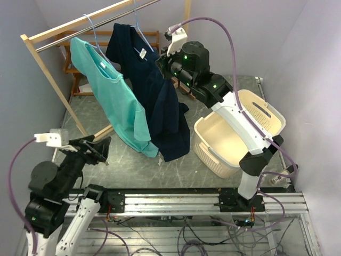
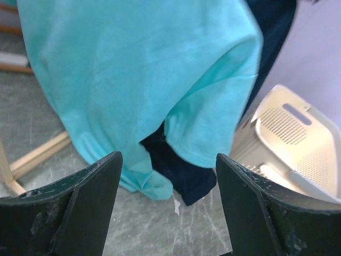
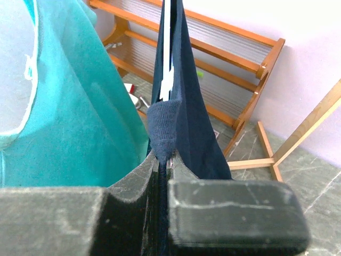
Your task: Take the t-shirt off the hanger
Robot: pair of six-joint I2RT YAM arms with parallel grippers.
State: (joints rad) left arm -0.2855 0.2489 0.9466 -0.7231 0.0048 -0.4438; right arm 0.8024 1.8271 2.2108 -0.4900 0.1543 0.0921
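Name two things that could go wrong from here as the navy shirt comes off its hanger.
1. The right jaws pinch only a small fold of the navy shirt close by the hanger; a pull may slip, or lift the hanger off the rail.
2. The teal shirt hangs close beside the navy one, and the left jaws stand open and apart from both, so it could be dragged along.

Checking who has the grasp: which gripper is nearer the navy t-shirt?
Right. The right gripper is shut on the navy t-shirt up high. The left gripper hangs open, low, facing the teal t-shirt, touching nothing.
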